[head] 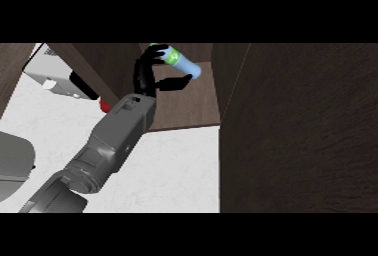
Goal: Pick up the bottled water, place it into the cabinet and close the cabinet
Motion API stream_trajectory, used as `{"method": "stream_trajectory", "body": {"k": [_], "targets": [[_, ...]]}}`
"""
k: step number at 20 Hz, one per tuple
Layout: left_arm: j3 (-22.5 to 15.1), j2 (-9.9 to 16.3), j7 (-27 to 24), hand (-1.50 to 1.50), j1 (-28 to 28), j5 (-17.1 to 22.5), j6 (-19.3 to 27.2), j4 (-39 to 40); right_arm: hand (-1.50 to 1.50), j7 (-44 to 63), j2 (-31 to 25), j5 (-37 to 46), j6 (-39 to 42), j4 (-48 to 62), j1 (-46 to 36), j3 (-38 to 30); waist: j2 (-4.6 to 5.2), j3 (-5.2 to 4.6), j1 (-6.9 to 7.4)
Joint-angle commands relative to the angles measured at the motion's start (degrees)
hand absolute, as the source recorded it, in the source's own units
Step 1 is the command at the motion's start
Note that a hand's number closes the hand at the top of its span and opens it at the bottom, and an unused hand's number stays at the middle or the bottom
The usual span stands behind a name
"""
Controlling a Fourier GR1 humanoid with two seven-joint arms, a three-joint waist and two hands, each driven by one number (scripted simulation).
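Observation:
The bottled water [182,62] is light blue with a green label and green cap. It is tilted, cap towards the upper left, above the brown shelf [184,107] inside the open cabinet. My left hand [148,79] has reached in from the lower left. Its fingers curl over the bottle's cap end and its thumb lies under the body. The cabinet's dark door [299,130] stands open and fills the right side of the view. My right hand does not show.
A white appliance [53,75] with a red part [104,104] stands at the upper left, beside the cabinet's side wall [96,62]. A grey rounded object [15,167] sits at the left edge. The white counter [173,167] spreads below the shelf.

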Motion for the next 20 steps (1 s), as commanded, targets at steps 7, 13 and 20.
{"method": "stream_trajectory", "body": {"k": [7, 13, 20], "targets": [[0.1, 1.6, -1.0, -1.5, -3.3, -1.4, -4.8, 2.4, -1.5, 1.3, 0.1, -2.2, 1.4, -2.8, 1.4, 2.0, -0.04, -0.06, 0.07], [5.2, -0.9, -7.8, -1.5, -3.5, 3.1, -11.4, -3.4, -1.5, 1.7, 0.8, -2.7, 0.9, -3.4, 1.9, 2.4, -0.31, -0.12, 0.84], [6.5, -1.1, -10.5, -1.5, -2.9, 3.2, -18.8, -4.0, -1.5, 3.3, -0.3, -4.3, 1.5, -3.6, 1.5, 0.6, -1.18, 0.01, 3.01]]}}
